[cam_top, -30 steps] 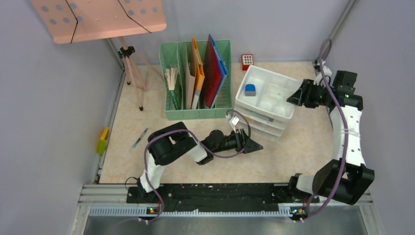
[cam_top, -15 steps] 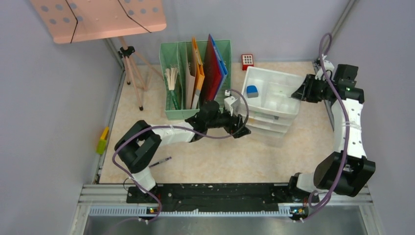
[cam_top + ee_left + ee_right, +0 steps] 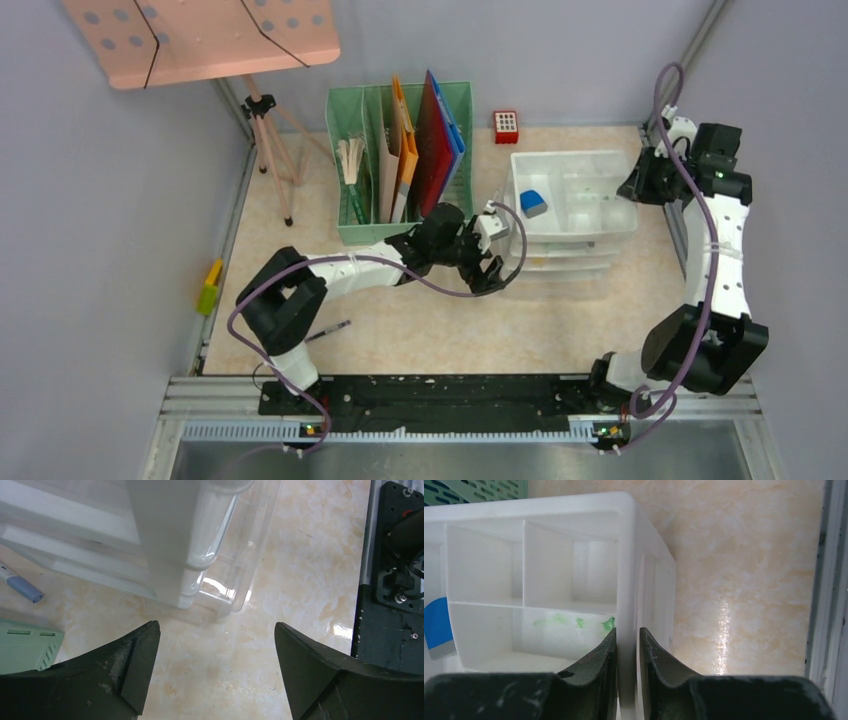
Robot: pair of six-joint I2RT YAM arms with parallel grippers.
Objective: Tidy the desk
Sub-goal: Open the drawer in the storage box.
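desk: beige marble-patterned flat desk (image 3: 560, 310), grey panels round it, black-and-silver rail along the near edge. It lies under both arms and carries everything below.
drawer unit: white plastic drawer unit (image 3: 575, 215), divided tray on top, clear drawers under it. Stands far right on the desk.
right pincer: right pincer (image 3: 628, 635) narrow, one finger each side of the unit's right wall, clamped on it.
left pincer: left pincer (image 3: 216, 630) wide, nothing between the fingers. Over bare desk just beside the unit's near left corner.
tray contents: blue-and-grey block (image 3: 534, 203) in a left compartment; green smear (image 3: 574, 622) inside the compartment next to the gripped wall.
file rack: mint-green plastic file rack (image 3: 400, 235) just left of the unit, with orange, red and blue folders upright in it.
other: small red keypad item (image 3: 506, 125) by the far wall; pink perforated music-stand plate (image 3: 200, 40) far left; dark pen (image 3: 330, 330) near left on the desk; yellow-green item (image 3: 210, 287) at the left edge.
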